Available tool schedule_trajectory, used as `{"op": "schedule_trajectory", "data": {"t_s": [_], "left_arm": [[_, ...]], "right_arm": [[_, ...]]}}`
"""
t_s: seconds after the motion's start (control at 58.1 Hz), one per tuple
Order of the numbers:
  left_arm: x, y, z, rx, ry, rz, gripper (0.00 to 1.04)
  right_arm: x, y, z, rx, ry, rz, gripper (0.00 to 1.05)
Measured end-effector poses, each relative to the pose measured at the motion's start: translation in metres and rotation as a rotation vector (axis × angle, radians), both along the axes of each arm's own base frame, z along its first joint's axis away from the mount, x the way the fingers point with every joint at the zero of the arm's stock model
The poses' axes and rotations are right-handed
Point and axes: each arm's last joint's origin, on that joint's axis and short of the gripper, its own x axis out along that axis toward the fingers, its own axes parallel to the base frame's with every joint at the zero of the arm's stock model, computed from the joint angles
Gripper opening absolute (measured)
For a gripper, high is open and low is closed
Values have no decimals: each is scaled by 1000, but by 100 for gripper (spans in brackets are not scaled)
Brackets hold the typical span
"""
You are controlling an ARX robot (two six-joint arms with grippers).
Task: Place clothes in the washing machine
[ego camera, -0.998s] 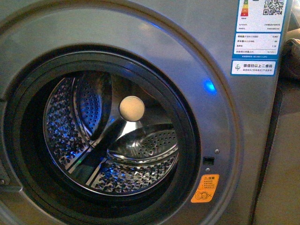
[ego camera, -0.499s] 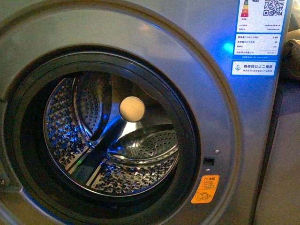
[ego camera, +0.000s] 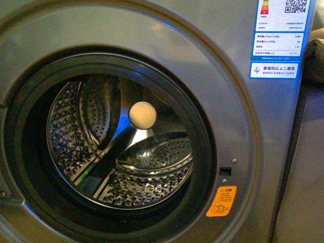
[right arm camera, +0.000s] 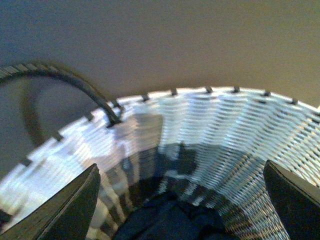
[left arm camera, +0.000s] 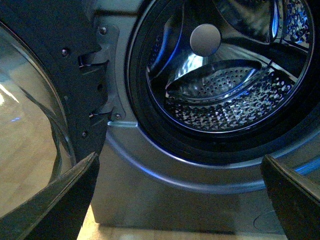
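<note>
The grey washing machine (ego camera: 238,101) fills the front view, its black-rimmed porthole (ego camera: 109,144) open onto a bare perforated steel drum (ego camera: 147,187). Neither arm shows there. In the left wrist view my left gripper (left arm camera: 185,200) is open, low in front of the washing machine (left arm camera: 165,210), with nothing between its fingers (left arm camera: 65,200). In the right wrist view my right gripper (right arm camera: 185,200) is open above a woven basket (right arm camera: 225,130). The dark navy clothes (right arm camera: 170,220) lie in the basket's bottom, below and between the fingers (right arm camera: 295,205), untouched.
The machine's open door (left arm camera: 45,100) with its glass bowl hangs at the porthole's side in the left wrist view, close to my left gripper. The basket has a dark arched handle (right arm camera: 65,82) and stands by a plain wall. An orange sticker (ego camera: 221,201) sits on the machine's front.
The front view shifted very slightly; blue reflections on the machine's front and in the drum have faded. Nothing else has moved there.
</note>
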Motion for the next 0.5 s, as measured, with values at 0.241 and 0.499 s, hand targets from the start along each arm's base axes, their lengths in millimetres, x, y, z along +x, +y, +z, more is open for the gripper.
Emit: {"op": "schedule_trajectory", "data": {"t_s": [0.241,0.499], "left_arm": [[0,0,0,0,0,0,98],[0,0,0,0,0,0,98]], "right_arm": [[15,-60,-104,195,205,-59,97],[32,-66,-197,348,348,-42,97]]}}
